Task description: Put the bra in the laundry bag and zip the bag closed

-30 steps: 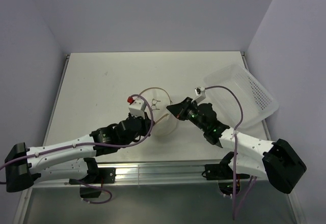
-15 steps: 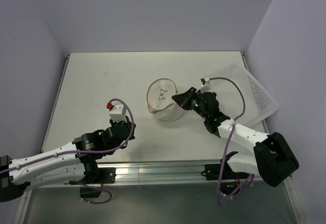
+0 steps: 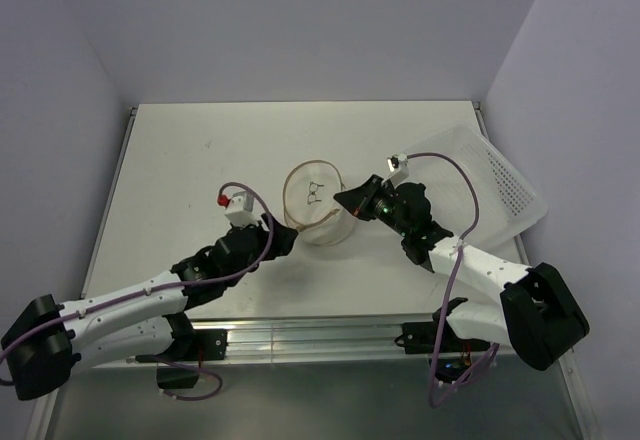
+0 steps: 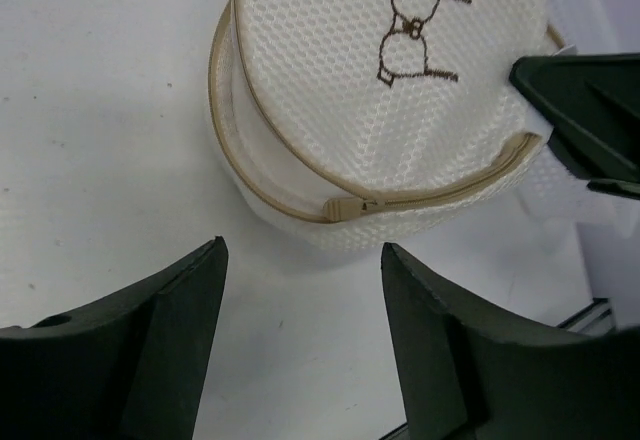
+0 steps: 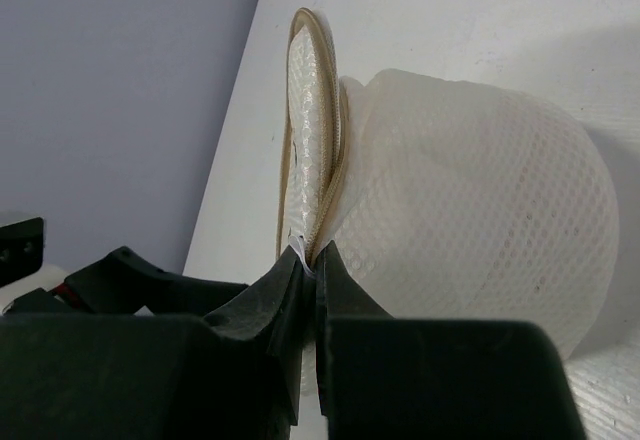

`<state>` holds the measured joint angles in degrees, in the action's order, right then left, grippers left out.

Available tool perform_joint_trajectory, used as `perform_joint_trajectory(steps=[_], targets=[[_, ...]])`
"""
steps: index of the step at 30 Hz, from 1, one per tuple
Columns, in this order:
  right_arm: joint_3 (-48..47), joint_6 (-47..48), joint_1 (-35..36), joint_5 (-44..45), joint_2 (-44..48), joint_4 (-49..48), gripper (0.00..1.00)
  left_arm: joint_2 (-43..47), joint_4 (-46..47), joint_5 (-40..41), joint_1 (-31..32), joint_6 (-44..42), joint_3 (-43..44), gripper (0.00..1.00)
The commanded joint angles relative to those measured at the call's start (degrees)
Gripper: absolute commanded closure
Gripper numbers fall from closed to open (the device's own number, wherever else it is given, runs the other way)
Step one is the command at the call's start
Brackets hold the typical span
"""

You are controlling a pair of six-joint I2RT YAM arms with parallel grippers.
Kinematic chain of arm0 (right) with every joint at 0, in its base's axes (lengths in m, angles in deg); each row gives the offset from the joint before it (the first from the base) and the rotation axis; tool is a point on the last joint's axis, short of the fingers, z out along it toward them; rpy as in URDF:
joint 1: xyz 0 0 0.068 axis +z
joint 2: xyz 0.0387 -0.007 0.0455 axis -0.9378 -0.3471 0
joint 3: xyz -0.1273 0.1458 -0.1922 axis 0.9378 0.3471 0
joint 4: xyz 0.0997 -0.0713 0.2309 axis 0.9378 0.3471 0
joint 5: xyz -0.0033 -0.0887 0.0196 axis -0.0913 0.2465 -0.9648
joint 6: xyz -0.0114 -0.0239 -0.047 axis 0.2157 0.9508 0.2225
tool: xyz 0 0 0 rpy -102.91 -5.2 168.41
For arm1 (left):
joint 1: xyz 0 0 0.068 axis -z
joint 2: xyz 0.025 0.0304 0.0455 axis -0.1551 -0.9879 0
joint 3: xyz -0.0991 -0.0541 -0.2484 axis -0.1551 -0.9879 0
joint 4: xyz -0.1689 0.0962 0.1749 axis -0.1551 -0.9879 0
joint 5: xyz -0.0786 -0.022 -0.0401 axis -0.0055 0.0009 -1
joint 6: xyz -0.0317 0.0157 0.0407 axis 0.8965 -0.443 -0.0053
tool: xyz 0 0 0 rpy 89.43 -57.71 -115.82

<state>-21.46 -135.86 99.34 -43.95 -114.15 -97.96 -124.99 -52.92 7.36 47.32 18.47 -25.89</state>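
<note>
one laundry bag (image 3: 318, 210) sits at the middle of the surface (image 3: 200, 150), its lid ajar. right jaws pinch its tan rim; left jaws gape wide near it, holding nothing.

A white table (image 3: 200, 160) sits in the middle. Its top is flat and plain, with a few tiny dark marks. Behind the table stands the back wall (image 3: 300, 30), which is pale purple. The left wall (image 3: 50, 140) stands beside the table on one side and the right wall (image 3: 590, 80) on the other, both the same pale purple. The three walls close the table in like a box. A shiny metal rail (image 3: 320, 332) runs along the near edge of the table. The light is soft and even, and shadows on the table are faint.
</note>
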Motion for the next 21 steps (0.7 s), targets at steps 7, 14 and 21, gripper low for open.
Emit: perform_joint_trajectory(steps=[7,14,21], targets=[[0.1,-0.1,0.3,-3.4,1.5,-3.8,1.0,0.4,27.7,-10.0,-4.7,6.6,-8.9,0.31],[0.3,-0.3,0.2,-3.5,1.8,-3.9,1.0,-4.4,34.2,-14.0,-5.6,6.5,-9.2,0.46],[0.3,-0.2,0.3,-3.6,2.1,-3.6,1.0,-5.7,29.9,-12.0,-5.8,7.2,-8.6,0.51]])
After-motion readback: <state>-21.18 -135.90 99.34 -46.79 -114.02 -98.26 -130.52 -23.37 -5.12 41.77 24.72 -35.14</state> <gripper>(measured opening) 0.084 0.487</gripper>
